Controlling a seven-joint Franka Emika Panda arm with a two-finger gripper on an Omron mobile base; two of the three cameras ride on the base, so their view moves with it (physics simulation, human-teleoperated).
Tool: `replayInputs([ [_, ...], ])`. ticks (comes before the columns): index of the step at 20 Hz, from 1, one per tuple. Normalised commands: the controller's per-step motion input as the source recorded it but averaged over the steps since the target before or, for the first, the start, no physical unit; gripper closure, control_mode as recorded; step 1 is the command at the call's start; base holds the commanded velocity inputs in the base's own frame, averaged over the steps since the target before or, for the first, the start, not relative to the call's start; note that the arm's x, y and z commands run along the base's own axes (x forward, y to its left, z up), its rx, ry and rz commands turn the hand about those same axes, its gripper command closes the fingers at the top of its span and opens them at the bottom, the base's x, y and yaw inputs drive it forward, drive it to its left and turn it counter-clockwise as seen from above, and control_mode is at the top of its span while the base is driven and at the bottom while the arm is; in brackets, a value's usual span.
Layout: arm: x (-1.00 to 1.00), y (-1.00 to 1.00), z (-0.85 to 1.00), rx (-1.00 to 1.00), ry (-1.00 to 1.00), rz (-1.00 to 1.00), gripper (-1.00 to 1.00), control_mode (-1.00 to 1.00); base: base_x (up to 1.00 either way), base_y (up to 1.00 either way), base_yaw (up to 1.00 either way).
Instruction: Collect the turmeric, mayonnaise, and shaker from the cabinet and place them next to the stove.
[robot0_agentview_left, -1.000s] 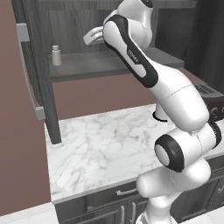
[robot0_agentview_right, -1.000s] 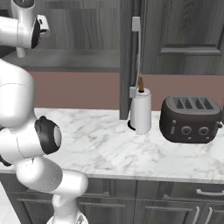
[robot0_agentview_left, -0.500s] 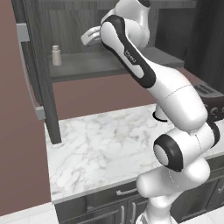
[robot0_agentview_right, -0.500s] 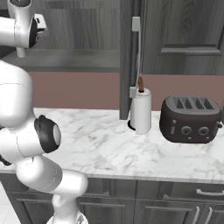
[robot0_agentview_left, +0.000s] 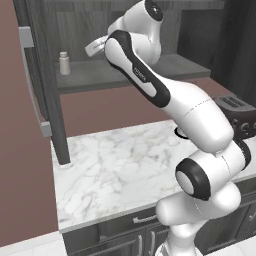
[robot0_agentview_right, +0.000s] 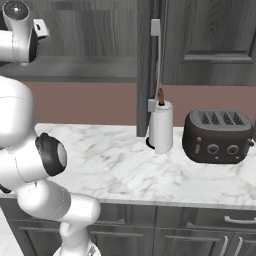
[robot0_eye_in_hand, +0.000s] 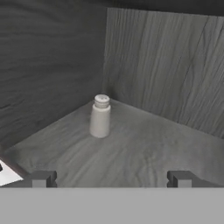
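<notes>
- Pale grey-white, the shaker (robot0_eye_in_hand: 100, 117) stood upright on the shelf of the cabinet (robot0_eye_in_hand: 166, 61), near the back corner and clear of both walls
- From the left base camera the shaker (robot0_agentview_left: 64, 63) was towards the shelf's left end, just inside the open door with its pale bar handle (robot0_agentview_left: 34, 85)
- It looked small, rigid and light, so probably easy to tip or push along the smooth shelf if one finger reached it first
- Its body was a straight-sided cylinder under a narrower rounded cap; the body's middle seemed the safest hold, since the cap would likely slip
- The gripper (robot0_eye_in_hand: 109, 178) faced the shaker with jaws spread wide and nothing between them, well short of it
- Centring on the shaker before closing looked necessary, as it sat left of the jaws' midline
</notes>
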Motion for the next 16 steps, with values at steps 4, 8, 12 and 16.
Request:
replayInputs([
  [4, 0.15, 0.2, -0.07, 0.0, -0.07, 0.0, -1.0, -1.0, 0.0, 0.0, 0.0],
  [8, 0.16, 0.25, -0.03, 0.0, -0.03, 0.0, -1.0, -1.0, 0.0, 0.0, 0.0],
  [12, 0.15, 0.25, 0.0, 0.0, -0.01, 0.0, -1.0, -1.0, 0.0, 0.0, 0.0],
  [16, 0.12, 0.25, 0.0, 0.0, 0.0, 0.0, -1.0, -1.0, 0.0, 0.0, 0.0],
])
